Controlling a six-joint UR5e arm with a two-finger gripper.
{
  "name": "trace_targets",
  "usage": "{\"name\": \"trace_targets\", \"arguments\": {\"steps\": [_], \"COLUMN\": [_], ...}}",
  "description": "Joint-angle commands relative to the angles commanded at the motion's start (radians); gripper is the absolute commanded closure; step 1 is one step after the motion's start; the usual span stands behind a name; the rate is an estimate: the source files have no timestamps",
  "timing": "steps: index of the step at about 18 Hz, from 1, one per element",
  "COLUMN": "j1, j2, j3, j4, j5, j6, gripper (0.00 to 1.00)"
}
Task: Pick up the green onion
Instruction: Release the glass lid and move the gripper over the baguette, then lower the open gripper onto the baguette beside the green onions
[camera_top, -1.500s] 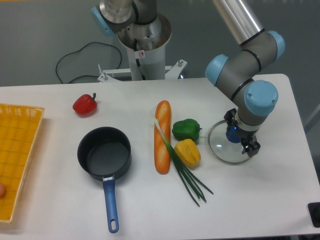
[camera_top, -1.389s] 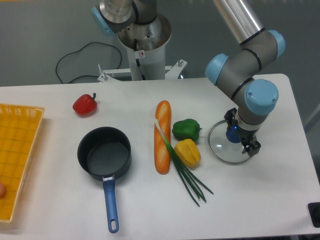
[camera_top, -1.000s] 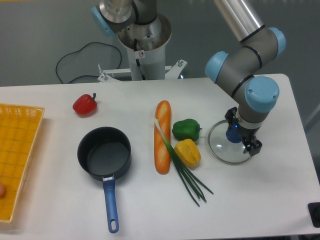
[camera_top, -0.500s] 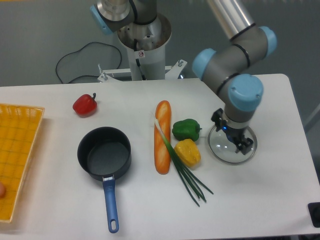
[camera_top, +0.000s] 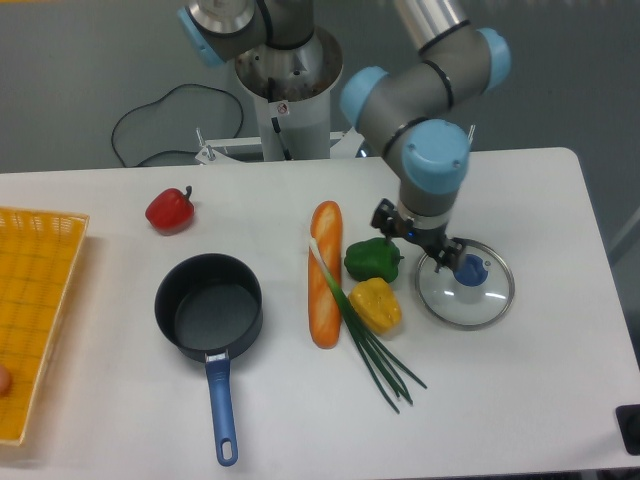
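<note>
camera, gripper (camera_top: 420, 242) jaws unclear, green onion (camera_top: 362, 333) untouched

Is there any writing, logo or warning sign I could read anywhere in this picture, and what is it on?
No words or numbers can be read here.
Small round red-ringed sticker on the robot's white base column: looks like a prohibition sign, too small to make out.
The food, pan, glass lid and basket show no labels.

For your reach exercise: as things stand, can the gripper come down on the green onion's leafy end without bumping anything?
Probably yes. The gripper hangs just right of the green pepper, and the green onion fans out on bare table past the yellow pepper.
</note>
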Motion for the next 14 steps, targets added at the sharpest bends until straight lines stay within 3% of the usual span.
{"name": "trace_targets", "arguments": {"steps": [7, 14], "j1": [-0.106, -0.131], "j2": [-0.027, -0.064], "j3": [-0.022, -0.029], "j4": [-0.018, -0.047], "j5": [0.055, 0.049], "j6": [-0.252, -0.369], "gripper": [0.00, 0.00]}}
